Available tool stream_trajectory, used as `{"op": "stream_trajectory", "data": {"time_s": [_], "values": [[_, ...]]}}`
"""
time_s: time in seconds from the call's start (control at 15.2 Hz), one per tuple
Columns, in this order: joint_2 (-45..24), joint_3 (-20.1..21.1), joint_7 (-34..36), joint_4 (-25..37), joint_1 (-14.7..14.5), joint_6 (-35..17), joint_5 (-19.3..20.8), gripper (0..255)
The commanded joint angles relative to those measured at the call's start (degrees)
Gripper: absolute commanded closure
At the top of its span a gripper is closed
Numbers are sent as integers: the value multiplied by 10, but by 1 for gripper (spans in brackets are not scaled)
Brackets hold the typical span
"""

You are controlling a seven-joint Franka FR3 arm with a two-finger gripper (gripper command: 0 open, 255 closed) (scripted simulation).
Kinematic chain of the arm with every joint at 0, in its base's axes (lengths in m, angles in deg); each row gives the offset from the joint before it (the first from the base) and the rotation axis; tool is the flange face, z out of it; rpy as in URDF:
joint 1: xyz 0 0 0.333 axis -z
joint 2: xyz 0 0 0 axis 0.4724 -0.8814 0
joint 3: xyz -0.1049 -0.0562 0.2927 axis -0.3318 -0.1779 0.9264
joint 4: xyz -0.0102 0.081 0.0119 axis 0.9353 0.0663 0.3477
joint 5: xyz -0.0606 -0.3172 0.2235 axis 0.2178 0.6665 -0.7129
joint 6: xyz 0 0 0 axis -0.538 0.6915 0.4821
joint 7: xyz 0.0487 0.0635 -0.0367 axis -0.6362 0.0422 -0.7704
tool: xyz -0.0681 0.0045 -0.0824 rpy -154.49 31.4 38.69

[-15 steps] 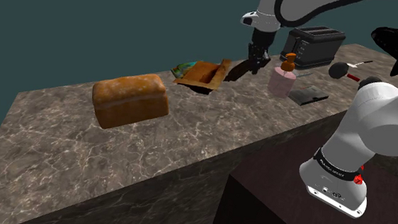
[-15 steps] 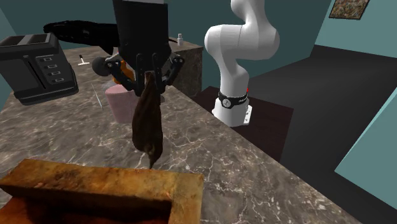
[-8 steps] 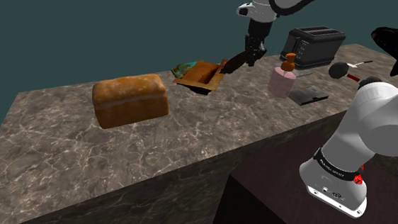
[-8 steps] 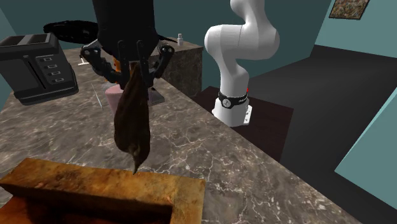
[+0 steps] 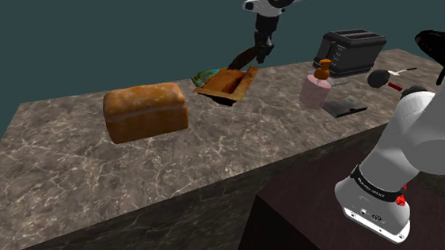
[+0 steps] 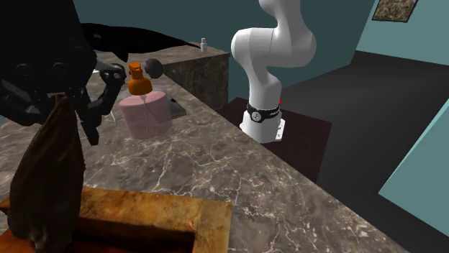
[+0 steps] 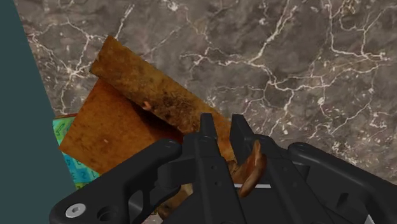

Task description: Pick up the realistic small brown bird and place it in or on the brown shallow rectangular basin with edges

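A: What lies at the shoulder view's left?

B: A loaf (image 5: 145, 111), on the marble counter (image 5: 235, 157). To its right is the basin (image 5: 225, 84), with a teal thing (image 5: 206, 73) just behind it.

A: And the bird?

B: The bird (image 5: 246, 61) hangs from the gripper (image 5: 258, 54), above the basin's right end. In the wrist view the fingers (image 7: 205, 137) pinch it between them, and the basin's long wall runs below.

A: Does it touch the basin?

B: I cannot tell. In the second exterior view it dangles lengthwise and its lower part overlaps the far rim.

A: What is further right?

B: A pink bottle (image 5: 317, 86) with an orange cap stands upright on the counter, well apart from the basin. A black toaster (image 5: 349, 50) sits behind it, and a dark flat pad (image 5: 346, 108) lies just beside it on the right.

A: And at the far right?

B: The arm (image 5: 418, 136) rises from its dark stand (image 5: 301, 236).
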Motion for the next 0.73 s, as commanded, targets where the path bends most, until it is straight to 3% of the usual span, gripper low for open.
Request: {"op": "stream_trajectory", "data": {"time_s": [0.0,0.66], "values": [[-63,-10,-24,67,3,5,-23,255],[-88,-10,-25,17,6,-70,-30,255]]}}
